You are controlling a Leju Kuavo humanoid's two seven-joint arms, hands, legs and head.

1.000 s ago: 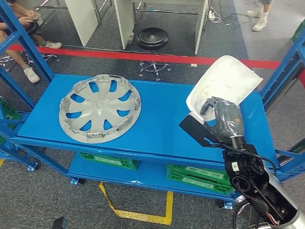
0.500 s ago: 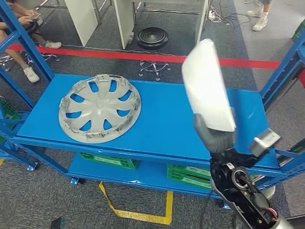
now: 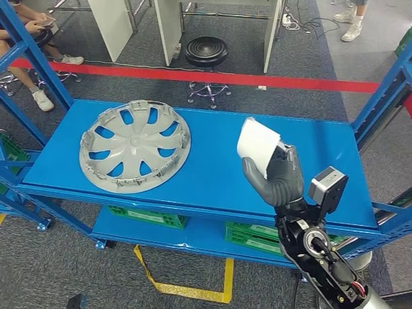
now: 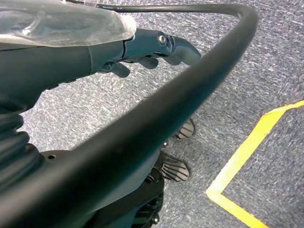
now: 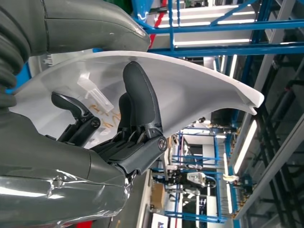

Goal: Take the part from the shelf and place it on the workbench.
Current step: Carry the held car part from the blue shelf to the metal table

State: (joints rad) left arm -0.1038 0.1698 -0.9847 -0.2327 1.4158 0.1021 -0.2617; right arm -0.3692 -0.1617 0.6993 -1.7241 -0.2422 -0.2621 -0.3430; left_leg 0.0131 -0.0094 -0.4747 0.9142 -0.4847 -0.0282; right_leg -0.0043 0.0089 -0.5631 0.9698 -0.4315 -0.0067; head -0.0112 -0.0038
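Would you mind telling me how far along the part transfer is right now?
Done: the white part is off the blue shelf, gripped by the right hand; the right wrist view shows fingers wrapped over it. In hand: carrying it. Left: setting it on the workbench. The wheel cover lies on the shelf.

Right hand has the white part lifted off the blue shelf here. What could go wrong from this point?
The curved white plastic part sticks out well past the right hand, which grips one end only, so it may twist or slip. Swinging away, it could clip the blue shelf's upright. The silver hubcap lies well clear.
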